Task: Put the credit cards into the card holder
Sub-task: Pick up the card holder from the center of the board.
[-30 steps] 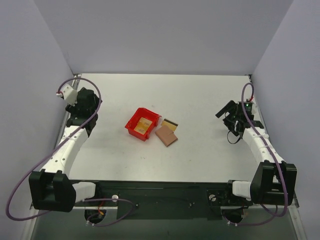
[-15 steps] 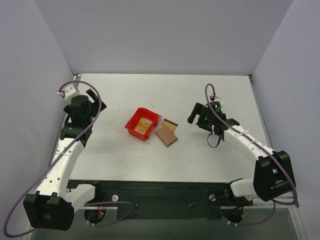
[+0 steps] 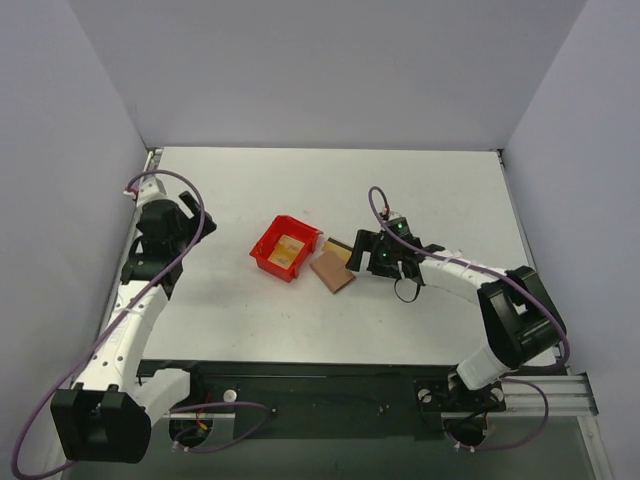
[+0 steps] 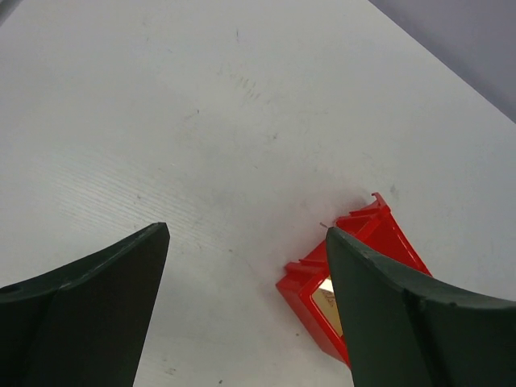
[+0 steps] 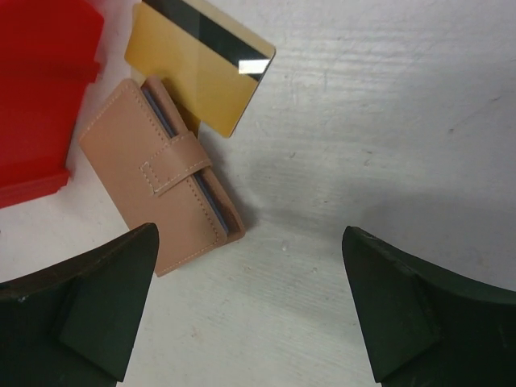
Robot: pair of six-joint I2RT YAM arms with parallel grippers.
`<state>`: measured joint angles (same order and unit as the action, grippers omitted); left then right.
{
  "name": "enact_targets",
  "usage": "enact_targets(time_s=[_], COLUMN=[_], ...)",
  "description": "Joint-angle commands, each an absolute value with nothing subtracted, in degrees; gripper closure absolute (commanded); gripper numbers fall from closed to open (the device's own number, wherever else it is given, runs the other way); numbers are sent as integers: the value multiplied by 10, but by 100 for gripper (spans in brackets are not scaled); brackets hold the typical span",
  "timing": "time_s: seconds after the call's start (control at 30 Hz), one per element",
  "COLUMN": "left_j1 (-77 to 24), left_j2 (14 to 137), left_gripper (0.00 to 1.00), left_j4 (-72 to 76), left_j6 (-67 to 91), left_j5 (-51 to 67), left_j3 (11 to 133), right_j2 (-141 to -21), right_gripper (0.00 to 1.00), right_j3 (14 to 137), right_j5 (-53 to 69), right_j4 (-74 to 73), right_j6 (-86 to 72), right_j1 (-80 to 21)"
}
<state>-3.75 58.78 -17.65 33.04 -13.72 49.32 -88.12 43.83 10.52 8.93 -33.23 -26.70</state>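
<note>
Brown card holder (image 5: 161,184) shut w/ tab.

Card holder (image 5: 161,173): tan-brown w/ lighter stitching, thin blue-grey edge betw. the flaps. Credit card (image 5: 197,68): gold-yellow, black stripe. Bin (image 4: 387,234): red, w/ a gold patch (image 4: 324,292) inside, prob. another card. Table (image 4: 201,121): white, faint grey scuffs. Left gripper (image 4: 246,232) & right gripper (image 5: 248,232): dark green-black. Cables (image 3: 190,200): purple.
</note>
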Motion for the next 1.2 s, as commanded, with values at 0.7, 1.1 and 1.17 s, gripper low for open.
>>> enact_targets(time_s=[0.7,1.1,1.17], left_j1=[-180,-200,-201], left_j2=[707,739,739], left_gripper=[23,27,27], left_j4=[-102,-100,-101], left_j6=[298,301,302], left_j5=[-74,-64,-65], left_j3=[461,469,470], right_j2=[-958,-965,-966], right_gripper=[21,32,33], right_j3=[417,407,406], right_j5=[188,231,236], right_j4=[200,214,214], right_j6=[-331,-312,-315], right_j1=[-280,-282,-281])
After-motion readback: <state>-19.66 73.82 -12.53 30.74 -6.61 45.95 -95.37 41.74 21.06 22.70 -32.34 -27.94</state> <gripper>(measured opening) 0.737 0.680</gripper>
